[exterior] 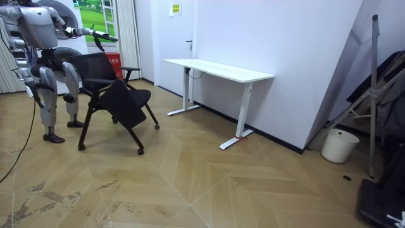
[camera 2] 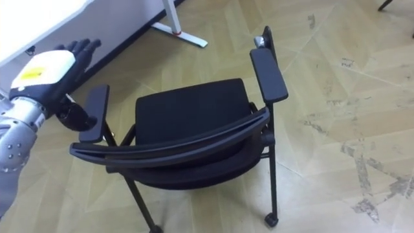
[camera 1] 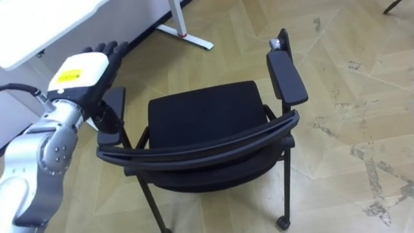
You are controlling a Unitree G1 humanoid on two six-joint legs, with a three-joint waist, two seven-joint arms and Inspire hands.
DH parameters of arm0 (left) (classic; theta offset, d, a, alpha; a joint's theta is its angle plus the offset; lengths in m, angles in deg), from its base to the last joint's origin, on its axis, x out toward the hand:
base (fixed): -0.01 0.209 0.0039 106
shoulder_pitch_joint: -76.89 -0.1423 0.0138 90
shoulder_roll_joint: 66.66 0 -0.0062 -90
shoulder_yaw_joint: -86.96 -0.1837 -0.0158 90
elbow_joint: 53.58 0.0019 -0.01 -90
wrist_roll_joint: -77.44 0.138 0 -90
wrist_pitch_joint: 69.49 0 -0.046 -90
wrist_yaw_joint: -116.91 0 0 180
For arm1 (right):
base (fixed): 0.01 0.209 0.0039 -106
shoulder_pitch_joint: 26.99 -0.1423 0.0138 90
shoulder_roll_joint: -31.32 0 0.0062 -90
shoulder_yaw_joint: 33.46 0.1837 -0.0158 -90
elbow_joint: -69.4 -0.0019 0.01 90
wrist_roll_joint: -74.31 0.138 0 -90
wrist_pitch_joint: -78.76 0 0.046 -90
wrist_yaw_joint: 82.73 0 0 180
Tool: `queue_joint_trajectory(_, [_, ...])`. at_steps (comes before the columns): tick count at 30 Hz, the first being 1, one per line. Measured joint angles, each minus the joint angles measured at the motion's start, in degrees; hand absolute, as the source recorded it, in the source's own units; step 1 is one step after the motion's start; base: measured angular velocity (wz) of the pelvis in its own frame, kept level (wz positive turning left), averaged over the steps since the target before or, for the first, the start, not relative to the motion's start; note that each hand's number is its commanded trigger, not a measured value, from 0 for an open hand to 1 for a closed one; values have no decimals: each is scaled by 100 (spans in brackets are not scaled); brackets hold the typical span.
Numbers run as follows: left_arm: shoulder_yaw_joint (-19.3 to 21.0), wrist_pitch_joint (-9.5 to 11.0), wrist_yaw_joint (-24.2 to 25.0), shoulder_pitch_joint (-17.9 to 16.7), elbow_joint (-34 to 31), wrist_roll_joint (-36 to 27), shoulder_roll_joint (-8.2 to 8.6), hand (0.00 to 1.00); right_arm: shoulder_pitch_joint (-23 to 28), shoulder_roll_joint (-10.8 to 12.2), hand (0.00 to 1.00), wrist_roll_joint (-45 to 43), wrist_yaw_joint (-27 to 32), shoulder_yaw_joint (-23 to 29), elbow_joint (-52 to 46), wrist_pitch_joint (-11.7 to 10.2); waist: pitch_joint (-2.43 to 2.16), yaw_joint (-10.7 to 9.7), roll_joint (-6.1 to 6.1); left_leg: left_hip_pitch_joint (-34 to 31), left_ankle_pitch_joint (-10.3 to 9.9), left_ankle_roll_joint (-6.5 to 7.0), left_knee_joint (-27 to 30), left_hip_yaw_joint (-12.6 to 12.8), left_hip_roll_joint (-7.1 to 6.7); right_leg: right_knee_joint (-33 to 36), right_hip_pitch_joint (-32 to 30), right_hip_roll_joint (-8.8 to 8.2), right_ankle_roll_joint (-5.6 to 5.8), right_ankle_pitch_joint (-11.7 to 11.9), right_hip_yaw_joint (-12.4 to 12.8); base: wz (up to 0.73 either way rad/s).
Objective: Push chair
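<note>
Room view: the robot stands at the room view's left, directly behind the chair, with one arm stretched forward over it. The chair is on the wooden floor, well apart from the white desk along the wall. A white bucket stands by the wall at the room view's right. Some of this spacing can be judged from the eye views.

Eye views: these look down over the backrest. The left robot hand is held above the left armrest, fingers straight and extended, gripping nothing. The palm does not touch the armrest. A corner of the desk and its white foot lie beyond the chair.

Condition of the chair: black throughout, with a padded square seat, a curved backrest, flat padded armrests on both sides, the right armrest unattended, a thin dark metal frame, and a small wheel at the leg. It stands upright, seat facing away from the robot.
</note>
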Motion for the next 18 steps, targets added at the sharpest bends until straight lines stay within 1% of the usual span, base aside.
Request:
queue_joint_trajectory(2, [-23, -94, 229, 37, 0, -153, 0, 0, -2, -60, 0, 51, 15, -2, -2, 39, -1, 10, 4, -7, 0, 0, 0, 1, 0, 1, -5, 0, 0, 0, -1, 0])
queue_joint_trajectory(5, [-93, -231, 513, 57, 0, -159, -1, 0, 0, -119, 0, 52, 65, -7, 13, 42, -4, 7, 12, -37, 0, 0, 4, -1, 0, 1, -24, 0, 0, 0, -9, 0])
queue_joint_trajectory(7, [-113, -284, 639, 58, 0, -299, -3, 0, -2, -124, 0, 52, 85, -7, 51, 42, -5, 9, 13, -40, 0, 0, 4, -6, 0, 2, -22, 0, 0, 0, -9, 0])
queue_joint_trajectory(9, [-112, -291, 801, 75, -12, -422, -7, 0, -7, -120, 0, 45, 81, 16, 112, 41, -10, 32, 22, -52, 0, 0, 6, -11, 0, 4, -27, 0, 0, 0, -13, 0])
queue_joint_trajectory(11, [-111, -377, 1092, 79, -267, -493, -155, 0, 9, -120, 0, 26, 70, 92, 117, 44, -17, 50, 32, -93, 0, 0, 14, -13, 0, 11, -76, 0, 0, 0, -2, 0])
queue_joint_trajectory(12, [-109, -393, 1254, 116, -470, -566, -338, 0, 11, -124, 0, 18, 74, 95, 118, 41, -32, 85, 54, -135, 0, 0, 18, -25, 1, 36, -91, 0, 0, 0, 0, 0])
queue_joint_trajectory(13, [-109, -393, 1423, 308, -542, -712, -508, 0, 42, -136, 0, 19, 74, 106, 120, 40, -29, 123, 72, -141, 0, 0, 23, -38, 0, 71, -100, -4, 0, 0, -4, 6])
queue_joint_trajectory(14, [-109, -400, 1491, 410, -566, -767, -600, 0, 66, -136, 0, 18, 73, 141, 118, 39, -34, 143, 79, -137, 0, 0, 23, -42, -1, 74, -88, -5, 0, 0, -8, 7])
queue_joint_trajectory(16, [28, -484, 1699, 775, -578, -1114, -902, 0, 120, -134, 0, -32, 77, 264, 102, 39, -61, 188, 120, -121, 0, 1, 20, -43, -3, 83, -78, -10, 0, 1, -3, 2])
queue_joint_trajectory(17, [110, -556, 1837, 931, -587, -1155, -1002, 0, 128, -131, 0, -54, 74, 292, 103, 40, -65, 191, 140, -116, 0, 1, 20, -45, -3, 82, -70, -10, 0, 1, -2, 0])
queue_joint_trajectory(18, [128, -591, 1893, 996, -600, -1156, -1064, 0, 131, -128, 0, -64, 73, 313, 103, 42, -63, 192, 145, -105, 0, 1, 18, -46, -3, 82, -60, -10, 0, 1, -1, 0])
